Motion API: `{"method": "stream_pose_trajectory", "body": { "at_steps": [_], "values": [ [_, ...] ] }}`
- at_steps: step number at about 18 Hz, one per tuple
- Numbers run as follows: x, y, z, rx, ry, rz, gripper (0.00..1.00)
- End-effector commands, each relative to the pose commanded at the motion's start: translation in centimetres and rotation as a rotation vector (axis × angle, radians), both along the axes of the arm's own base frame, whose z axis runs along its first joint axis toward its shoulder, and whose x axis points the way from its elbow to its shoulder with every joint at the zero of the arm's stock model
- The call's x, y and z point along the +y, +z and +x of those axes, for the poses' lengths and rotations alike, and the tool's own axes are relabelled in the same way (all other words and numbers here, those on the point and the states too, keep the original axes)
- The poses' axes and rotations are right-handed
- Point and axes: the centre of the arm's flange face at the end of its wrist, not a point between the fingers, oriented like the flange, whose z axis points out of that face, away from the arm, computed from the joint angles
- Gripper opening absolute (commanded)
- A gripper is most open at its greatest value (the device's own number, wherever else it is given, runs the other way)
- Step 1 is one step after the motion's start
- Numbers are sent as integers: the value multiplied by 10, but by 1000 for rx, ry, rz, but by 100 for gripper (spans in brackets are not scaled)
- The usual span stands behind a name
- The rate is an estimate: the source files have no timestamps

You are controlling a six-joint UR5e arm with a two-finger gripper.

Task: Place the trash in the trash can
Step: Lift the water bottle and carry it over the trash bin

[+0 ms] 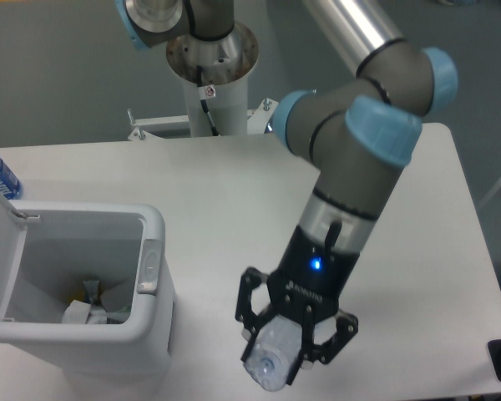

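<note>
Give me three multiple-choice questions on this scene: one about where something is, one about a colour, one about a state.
1. Where is the crushed bottle?
A. Between the gripper fingers
B. Inside the bin
C. At the table's far edge

2. What colour is the bin?
A. Black
B. White
C. Red

3. How is the bin's lid?
A. Closed
B. Missing
C. Flipped open

Answers: 1 A, the fingers flank the bottle at the table's near edge. 2 B, its walls are white. 3 C, the lid stands up at the left, interior exposed.
</note>
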Motion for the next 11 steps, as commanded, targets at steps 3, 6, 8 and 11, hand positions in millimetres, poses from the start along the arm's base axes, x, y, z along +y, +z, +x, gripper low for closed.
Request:
{"method": "stream_pose_trajectory", "body": {
  "at_steps": [3, 6, 8, 11],
  "values": [
    [-5, 32, 21, -37, -27, 62, 28],
    [-12, 61, 41, -76, -41, 107, 28],
    [-10, 71, 55, -101, -83, 140, 28],
    [-7, 82, 74, -157, -148, 189, 28]
  ]
}}
